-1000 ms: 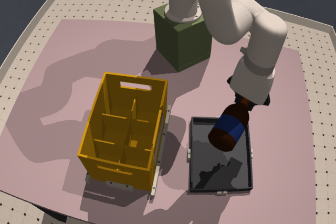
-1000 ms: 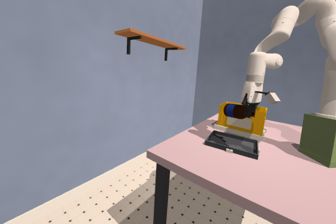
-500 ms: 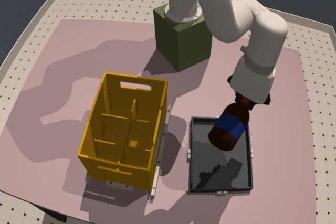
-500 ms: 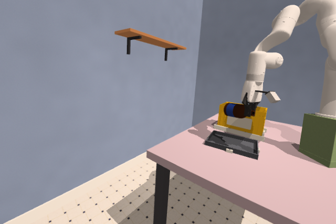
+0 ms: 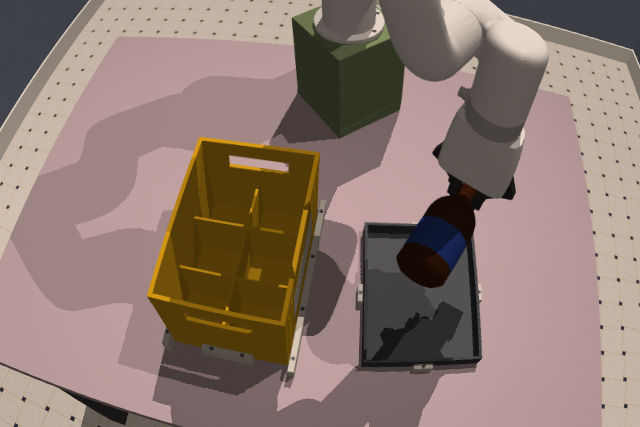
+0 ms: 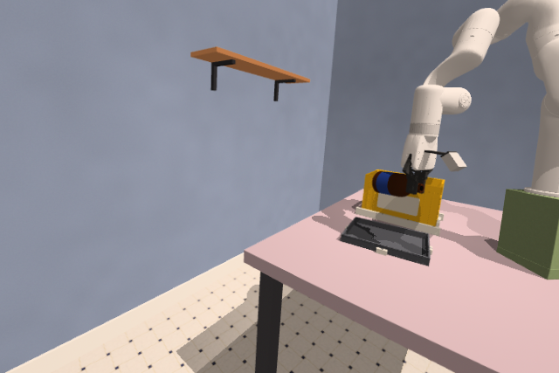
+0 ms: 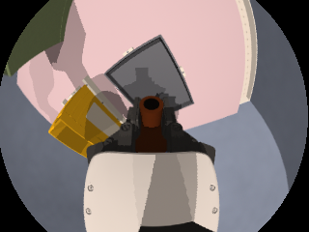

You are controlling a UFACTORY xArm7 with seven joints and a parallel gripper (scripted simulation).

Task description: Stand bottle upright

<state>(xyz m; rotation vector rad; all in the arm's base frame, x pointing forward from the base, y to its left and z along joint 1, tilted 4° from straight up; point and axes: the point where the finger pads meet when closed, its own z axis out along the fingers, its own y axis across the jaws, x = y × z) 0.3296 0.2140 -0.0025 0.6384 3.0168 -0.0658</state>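
A brown bottle with a blue label point(image 5: 436, 241) point(image 6: 396, 183) point(image 7: 152, 116) is held in the air above the tray, lying nearly level, with its base pointing away from the gripper. My gripper point(image 5: 467, 192) point(image 6: 414, 183) point(image 7: 151, 105) is shut on the bottle's neck; the mouth sticks out past the fingers in the wrist view. The dark grey tray point(image 5: 421, 362) point(image 6: 383, 247) point(image 7: 174, 68) lies flat on the table, with nothing standing in it. The yellow crate point(image 5: 219, 308) point(image 6: 431, 202) point(image 7: 72, 136) stands level beside the tray, its visible compartments empty.
Light holding blocks point(image 5: 227, 354) point(image 6: 381, 251) sit along the crate and the tray. The green arm base point(image 5: 341, 81) point(image 6: 526, 233) stands at the back of the pink table. A wooden shelf point(image 6: 252, 66) is on the wall.
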